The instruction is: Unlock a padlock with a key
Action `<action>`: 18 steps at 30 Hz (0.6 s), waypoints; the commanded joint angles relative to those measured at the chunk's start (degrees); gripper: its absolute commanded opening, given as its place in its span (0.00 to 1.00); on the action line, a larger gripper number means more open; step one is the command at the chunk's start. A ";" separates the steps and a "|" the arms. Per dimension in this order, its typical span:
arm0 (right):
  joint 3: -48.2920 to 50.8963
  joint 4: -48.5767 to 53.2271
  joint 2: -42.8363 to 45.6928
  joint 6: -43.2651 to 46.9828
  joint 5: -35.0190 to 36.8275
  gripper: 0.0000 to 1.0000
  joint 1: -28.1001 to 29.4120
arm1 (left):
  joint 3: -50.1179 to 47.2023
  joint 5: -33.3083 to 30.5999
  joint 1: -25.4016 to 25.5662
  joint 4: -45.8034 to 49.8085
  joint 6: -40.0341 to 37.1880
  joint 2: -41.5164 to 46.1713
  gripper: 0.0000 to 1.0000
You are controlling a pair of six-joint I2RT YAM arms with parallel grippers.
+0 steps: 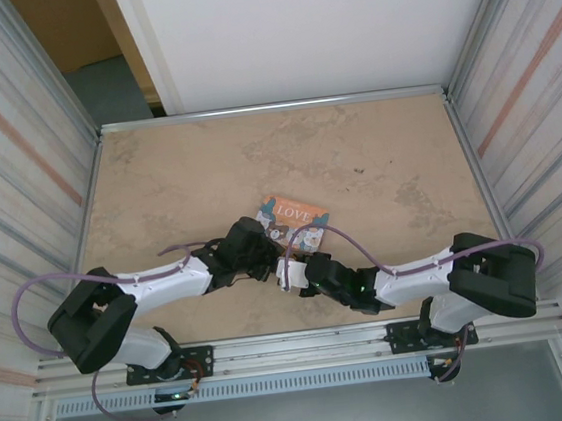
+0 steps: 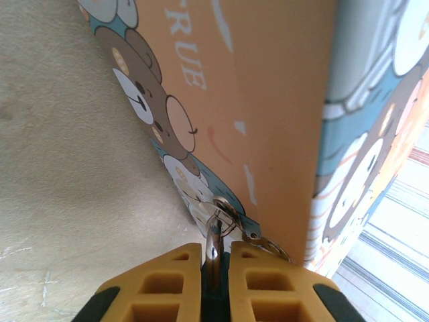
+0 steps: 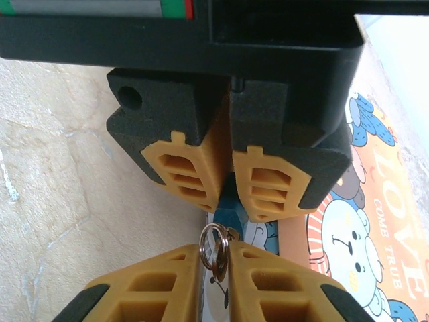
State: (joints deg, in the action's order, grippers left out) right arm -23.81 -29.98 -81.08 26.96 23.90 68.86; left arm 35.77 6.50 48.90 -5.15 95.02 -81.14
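Beige table (image 1: 177,181) underneath: left gripper (image 2: 216,249) clenched on the padlock (image 3: 226,208), a small blue block with a pale metal loop, at the picture box's (image 2: 268,100) edge. Facing it, right gripper (image 3: 216,255) pinches a key ring (image 3: 204,238). Gripped by the ring, the key may swivel and miss the keyhole.

The box (image 1: 296,211) lies midway on the tabletop (image 1: 176,171). Just before its near edge, the left gripper (image 1: 269,260) and right gripper (image 1: 289,270) meet, with the padlock (image 3: 228,213) between them.
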 commanded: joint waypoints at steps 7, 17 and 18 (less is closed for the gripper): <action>-1.76 -2.92 -1.80 -4.80 0.45 0.05 -0.04 | 1.06 1.13 0.84 -2.51 1.12 -0.94 0.00; -1.76 -4.04 -2.47 -11.82 0.03 0.00 -0.39 | 1.15 0.91 1.46 -2.92 1.39 -1.43 0.00; -1.82 -4.19 -2.42 -12.97 -0.34 0.00 -0.63 | 1.15 0.88 1.54 -2.90 1.49 -1.47 0.00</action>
State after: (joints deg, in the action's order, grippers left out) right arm -23.90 -31.68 -82.87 18.81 24.45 68.75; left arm 35.77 5.87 49.17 -5.80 95.42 -82.35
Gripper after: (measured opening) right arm 0.048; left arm 0.116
